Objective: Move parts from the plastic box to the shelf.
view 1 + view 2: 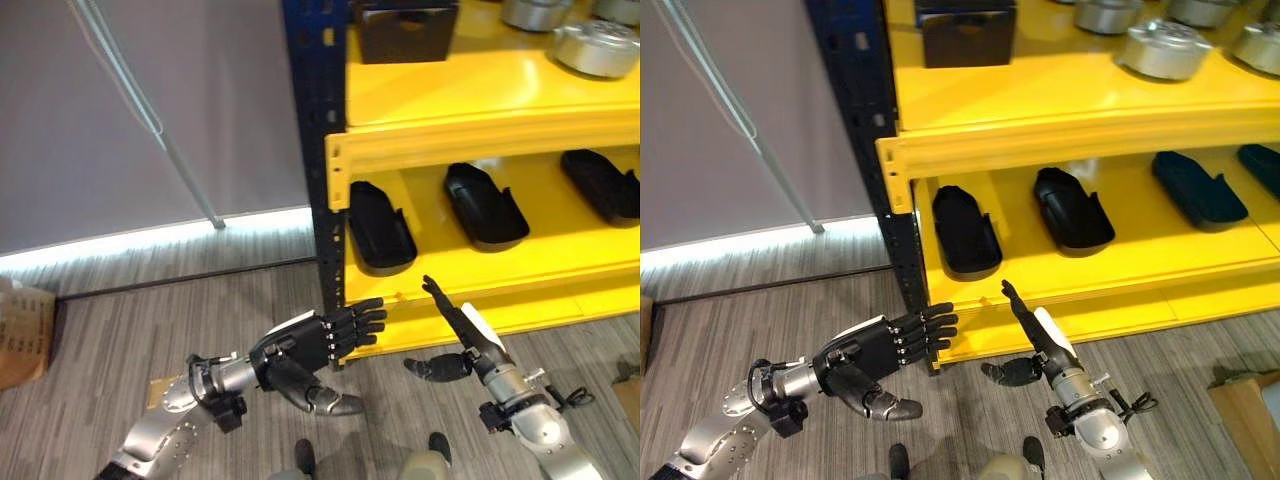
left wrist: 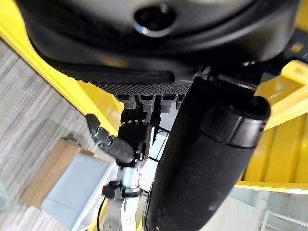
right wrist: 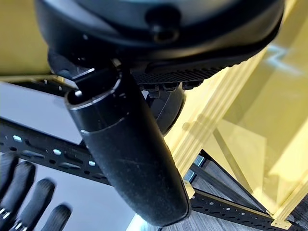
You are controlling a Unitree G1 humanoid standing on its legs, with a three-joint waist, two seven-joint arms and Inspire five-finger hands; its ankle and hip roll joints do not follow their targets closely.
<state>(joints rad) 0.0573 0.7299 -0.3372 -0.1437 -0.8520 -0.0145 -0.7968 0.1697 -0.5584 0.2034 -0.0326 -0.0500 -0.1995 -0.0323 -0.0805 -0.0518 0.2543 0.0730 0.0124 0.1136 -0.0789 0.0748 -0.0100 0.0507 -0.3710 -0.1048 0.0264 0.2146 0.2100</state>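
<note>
Both hands are hanging empty low in the frame, in front of the yellow shelf [image 1: 480, 105] that is filling the upper right. The left hand [image 1: 310, 345] is reaching in from the lower left, fingers stretched out flat and relaxed, their tips coming close to the dark blue post [image 1: 318, 150] at the shelf's corner; whether they are touching it I cannot tell. The right hand [image 1: 468, 338] is rising from the lower right, fingers straight and pointing up toward the shelf's lower front edge, thumb sticking out sideways, holding nothing.

Four black parts [image 1: 485, 205] are lying side by side on the lower level, well apart from either hand. On the upper level, silver round parts [image 1: 598, 45] are sitting at the top right, with a black box [image 1: 405, 30] standing left of them. A brown cardboard piece [image 1: 22, 335] is showing at the left edge.
</note>
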